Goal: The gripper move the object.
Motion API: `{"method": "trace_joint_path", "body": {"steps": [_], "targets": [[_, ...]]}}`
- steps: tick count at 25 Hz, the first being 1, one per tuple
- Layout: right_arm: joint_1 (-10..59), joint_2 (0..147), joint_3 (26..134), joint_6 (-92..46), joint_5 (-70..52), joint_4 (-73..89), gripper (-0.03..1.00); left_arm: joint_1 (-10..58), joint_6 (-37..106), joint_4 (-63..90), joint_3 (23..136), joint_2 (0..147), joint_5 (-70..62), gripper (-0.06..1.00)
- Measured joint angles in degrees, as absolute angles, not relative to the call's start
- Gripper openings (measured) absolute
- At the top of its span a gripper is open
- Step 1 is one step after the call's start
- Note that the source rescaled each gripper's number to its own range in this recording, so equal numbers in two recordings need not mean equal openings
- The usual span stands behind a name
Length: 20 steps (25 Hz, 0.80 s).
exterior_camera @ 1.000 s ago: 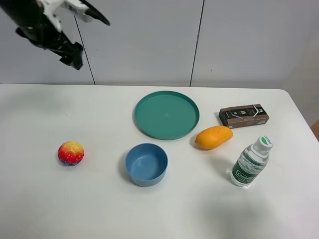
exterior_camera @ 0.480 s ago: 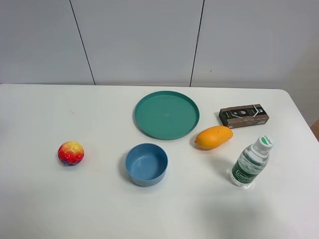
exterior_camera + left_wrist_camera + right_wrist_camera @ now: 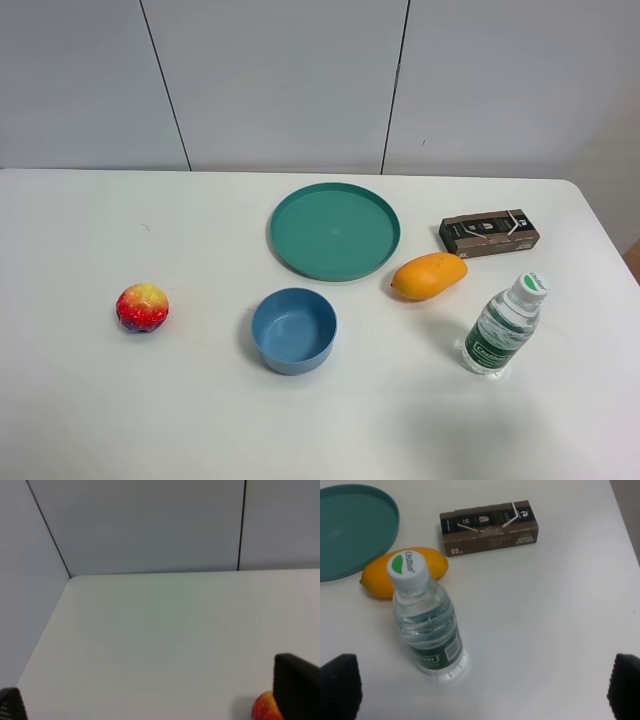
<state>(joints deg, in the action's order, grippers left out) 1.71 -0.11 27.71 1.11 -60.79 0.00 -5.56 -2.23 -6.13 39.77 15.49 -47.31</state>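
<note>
The orange-yellow mango (image 3: 429, 276) lies on the white table between the green plate (image 3: 334, 230) and the water bottle (image 3: 503, 325). Neither gripper shows in the exterior view. In the right wrist view the mango (image 3: 377, 580) lies partly behind the bottle (image 3: 425, 625). My right gripper (image 3: 481, 685) is open and empty, its black fingertips (image 3: 337, 685) wide apart, well short of the mango. My left gripper (image 3: 152, 695) is open and empty over the table's left part, with the red-yellow ball (image 3: 264, 707) beside one fingertip (image 3: 297, 687).
A blue bowl (image 3: 293, 330) stands in front of the plate. The red-yellow-purple ball (image 3: 142, 307) lies at the left. A brown box (image 3: 489, 232) lies behind the mango and also shows in the right wrist view (image 3: 488, 526). The table's right edge is near the bottle.
One second ago the left arm showed at the top left of the exterior view; it has since gone out of that view. The objects have not moved.
</note>
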Motion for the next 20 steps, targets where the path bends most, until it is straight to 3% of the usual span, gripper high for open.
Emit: {"method": "trace_joint_path", "body": {"steps": [8,20], "targets": [[1.7,-0.1,27.7,1.1,-60.8,0.0,1.0,-5.6,-2.4,-4.9,32.8,0.5,-57.6,0.99],[1.7,-0.1,27.7,1.1,-60.8,0.0,1.0,-5.6,-3.5,-3.7,29.2,-0.2,-61.0,0.99]]}}
